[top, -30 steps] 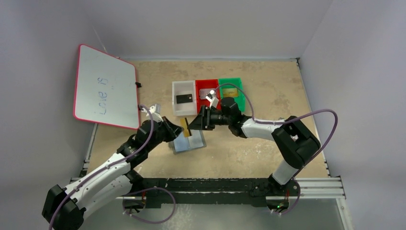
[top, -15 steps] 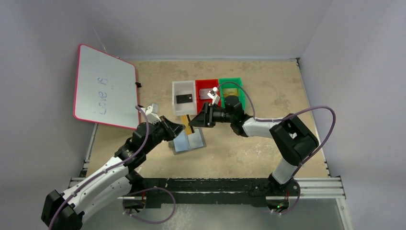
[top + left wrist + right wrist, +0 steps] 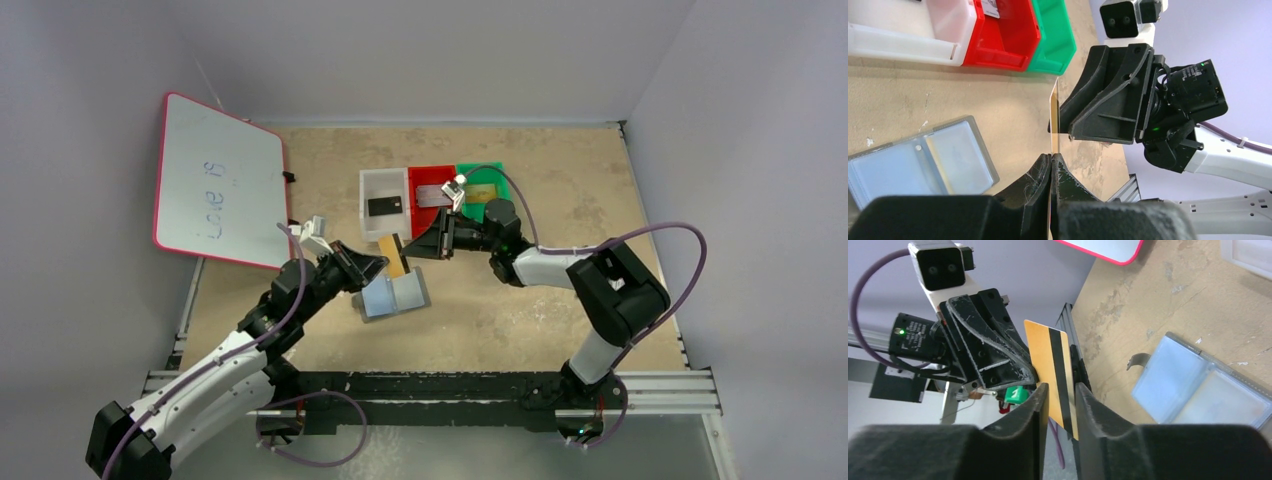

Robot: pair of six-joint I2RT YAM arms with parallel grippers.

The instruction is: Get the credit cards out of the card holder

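Note:
The grey card holder [image 3: 393, 294] lies open on the table, its bluish pockets up [image 3: 918, 162] [image 3: 1198, 385]. Above its far edge, my left gripper [image 3: 378, 264] [image 3: 1051, 156] is shut on the near end of a gold-yellow credit card [image 3: 393, 256] [image 3: 1053, 107] with a black stripe [image 3: 1048, 357], held off the table. My right gripper [image 3: 410, 251] [image 3: 1062, 387] faces it from the right. Its jaws straddle the card's other end with a gap still between them. A black credit card [image 3: 384, 206] lies in the white tray and a silvery one [image 3: 432, 195] in the red tray.
Three trays stand side by side behind the holder: white [image 3: 383, 178], red [image 3: 432, 172] and green [image 3: 482, 167], the green one holding something flat and yellowish. A pink-framed whiteboard [image 3: 218, 182] leans at the back left. Grey walls close in the table.
The right gripper's jaws have narrowed around the far end of the gold card. Both grippers and the card have shifted slightly up and away from the holder.

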